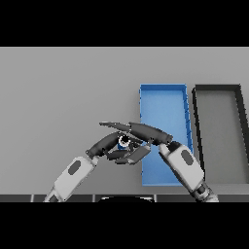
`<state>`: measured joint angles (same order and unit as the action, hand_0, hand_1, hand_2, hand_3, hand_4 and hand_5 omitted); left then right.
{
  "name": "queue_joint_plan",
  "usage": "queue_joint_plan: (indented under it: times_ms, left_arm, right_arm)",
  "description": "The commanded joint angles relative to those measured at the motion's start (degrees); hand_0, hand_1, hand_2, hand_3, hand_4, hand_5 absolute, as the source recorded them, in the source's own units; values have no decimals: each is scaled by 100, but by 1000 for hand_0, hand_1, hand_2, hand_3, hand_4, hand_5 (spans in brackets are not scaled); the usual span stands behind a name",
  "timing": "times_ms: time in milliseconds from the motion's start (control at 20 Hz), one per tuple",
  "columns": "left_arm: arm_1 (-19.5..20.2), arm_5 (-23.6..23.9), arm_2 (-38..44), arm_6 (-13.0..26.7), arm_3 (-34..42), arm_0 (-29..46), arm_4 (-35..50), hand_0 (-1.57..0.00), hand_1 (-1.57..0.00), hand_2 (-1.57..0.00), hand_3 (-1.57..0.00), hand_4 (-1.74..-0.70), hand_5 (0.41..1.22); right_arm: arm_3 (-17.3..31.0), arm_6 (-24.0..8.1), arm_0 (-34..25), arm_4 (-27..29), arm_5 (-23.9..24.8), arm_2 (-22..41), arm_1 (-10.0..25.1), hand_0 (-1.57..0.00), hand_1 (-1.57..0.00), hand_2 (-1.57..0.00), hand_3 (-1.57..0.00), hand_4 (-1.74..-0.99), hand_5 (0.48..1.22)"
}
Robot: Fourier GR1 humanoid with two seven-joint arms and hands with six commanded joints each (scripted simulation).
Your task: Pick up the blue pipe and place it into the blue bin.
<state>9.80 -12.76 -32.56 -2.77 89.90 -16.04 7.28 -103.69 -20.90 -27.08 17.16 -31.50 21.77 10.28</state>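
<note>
Blue pipe (124, 141): held by left hand, just left of blue bin (163, 97). Right hand: beside it, fingers still open around the pipe. Black bin (219, 90): right of blue bin.

A big grey table (63, 97) fills most of the picture — it is flat and plain. On the right side of the frame sits a dark bin (197, 121), long and narrow — its inside is grey like the table.
</note>
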Motion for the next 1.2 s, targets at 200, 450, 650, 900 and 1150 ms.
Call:
queue_joint_plan:
  times_ms: [200, 450, 650, 900, 1150]
  left_arm:
    - [212, -120, -132, 601, 21, -105, -556, -776, -706, -686, -583, -1533, 1221]
    - [-141, -102, 80, 365, 15, 99, -423, -1311, -1287, -1186, -1247, -1673, 1221]
    - [-244, -305, 240, 390, 25, 232, -379, -1464, -1455, -1372, -1438, -1713, 1221]
    - [-154, -434, 350, 296, 102, 174, -670, -1157, -1083, -977, -1066, -1535, 1221]
    - [-26, -887, 298, -61, 60, 231, -1434, -378, -354, -319, -349, -1088, 1113]
  right_arm:
    - [382, 97, -393, 23, -236, 133, -219, -888, -873, -905, -768, -1486, 550]
    - [499, 350, -386, 692, -90, 303, -248, -1347, -1342, -1353, -1257, -1469, 905]
    - [443, 1061, -411, 223, 28, 517, 72, -1479, -1477, -1482, -1442, -1457, 1092]
    - [414, 1128, -507, 746, 397, 671, 231, -1541, -1540, -1542, -1529, -1483, 1179]
    - [347, 984, -564, 795, 551, 845, 387, -1561, -1561, -1561, -1557, -1492, 1207]
